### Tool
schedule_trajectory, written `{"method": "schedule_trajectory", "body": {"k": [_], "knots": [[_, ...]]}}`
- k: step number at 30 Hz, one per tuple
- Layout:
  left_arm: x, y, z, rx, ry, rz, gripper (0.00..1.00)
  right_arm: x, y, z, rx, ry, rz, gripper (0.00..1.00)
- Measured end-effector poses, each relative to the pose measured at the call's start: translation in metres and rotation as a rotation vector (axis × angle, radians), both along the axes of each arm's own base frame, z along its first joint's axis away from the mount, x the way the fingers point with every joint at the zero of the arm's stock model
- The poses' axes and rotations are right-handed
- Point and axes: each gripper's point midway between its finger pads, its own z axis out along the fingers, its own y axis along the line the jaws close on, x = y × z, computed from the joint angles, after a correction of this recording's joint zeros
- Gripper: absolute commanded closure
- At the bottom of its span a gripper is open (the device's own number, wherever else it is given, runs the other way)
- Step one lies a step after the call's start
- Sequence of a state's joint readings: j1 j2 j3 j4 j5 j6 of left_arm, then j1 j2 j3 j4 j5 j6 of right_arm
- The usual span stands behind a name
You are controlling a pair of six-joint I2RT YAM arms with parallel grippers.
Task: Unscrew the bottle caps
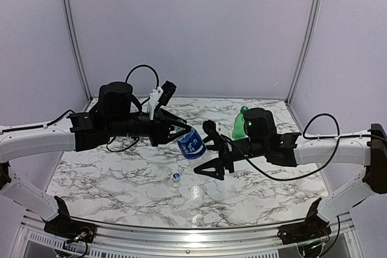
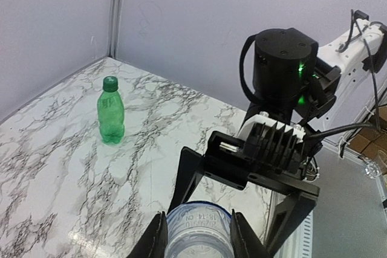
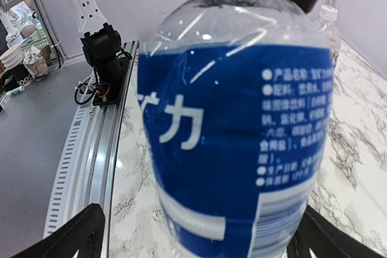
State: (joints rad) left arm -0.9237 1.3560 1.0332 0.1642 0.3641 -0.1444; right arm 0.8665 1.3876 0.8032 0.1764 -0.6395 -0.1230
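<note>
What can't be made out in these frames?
- Right wrist view: blue-label bottle neck is covered by the left gripper jaws; capped or not, unclear.
- Right wrist view: only a whitish cap and part of the clear bottle below it show; the rest is hidden behind the blue-label bottle.
- Top view: green bottle base is hidden behind the right arm.
- Top view: blue bottle cap on the table is too small to make out in detail.

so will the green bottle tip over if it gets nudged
Probably: the green bottle stands tall on a narrow base. It looks empty, so likely light and easily shoved. Its round body would likely roll once down.
</note>
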Motion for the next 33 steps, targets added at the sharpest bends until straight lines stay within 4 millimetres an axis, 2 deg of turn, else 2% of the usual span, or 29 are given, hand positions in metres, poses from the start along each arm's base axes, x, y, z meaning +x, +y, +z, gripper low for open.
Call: {"method": "schedule_trajectory", "body": {"k": [4,7,14,22,28,33], "knots": [[0.017,0.011,-0.014,0.068,-0.012,0.094,1.00,0.012,-0.005,-0.004,-0.026,-0.002,-0.061,0.01],[0.036,0.020,-0.022,0.128,-0.036,0.190,1.00,0.032,-0.016,-0.001,-0.039,-0.015,-0.174,0.01],[0.095,0.026,-0.039,0.236,-0.070,0.391,1.00,0.095,-0.064,0.022,-0.045,-0.067,-0.562,0.01],[0.144,0.023,-0.066,0.334,-0.057,0.499,1.00,0.133,-0.108,0.042,-0.062,-0.112,-0.872,0.02],[0.158,0.023,-0.084,0.389,-0.044,0.516,0.97,0.160,-0.140,0.071,-0.043,-0.155,-1.058,0.01],[0.159,0.024,-0.093,0.412,-0.036,0.516,0.81,0.177,-0.159,0.081,-0.047,-0.174,-1.155,0.02]]}}
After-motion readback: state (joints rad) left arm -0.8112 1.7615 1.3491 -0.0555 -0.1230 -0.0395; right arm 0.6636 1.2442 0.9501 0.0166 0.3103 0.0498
